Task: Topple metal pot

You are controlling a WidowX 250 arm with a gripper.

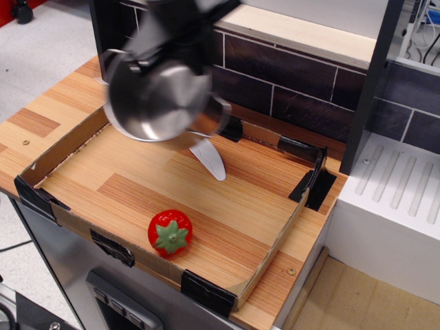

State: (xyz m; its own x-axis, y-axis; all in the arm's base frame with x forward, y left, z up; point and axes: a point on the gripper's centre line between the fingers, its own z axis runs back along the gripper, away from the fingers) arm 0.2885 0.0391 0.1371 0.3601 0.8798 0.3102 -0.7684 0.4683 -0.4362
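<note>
The metal pot (159, 97) is shiny steel and hangs in the air over the back left of the cardboard tray (63, 147). It is tilted on its side with its mouth facing me. My gripper (165, 47) is a dark, motion-blurred shape just above it, shut on the pot's upper rim. The fingers are too blurred to make out one by one. The pot's wire handles do not show clearly.
A red toy tomato (170, 232) lies near the tray's front wall. A white knife blade (209, 160) sticks out from under the pot; its yellow handle is hidden. A dark tiled wall (289, 75) runs behind, and a white drainer (392, 199) stands at the right.
</note>
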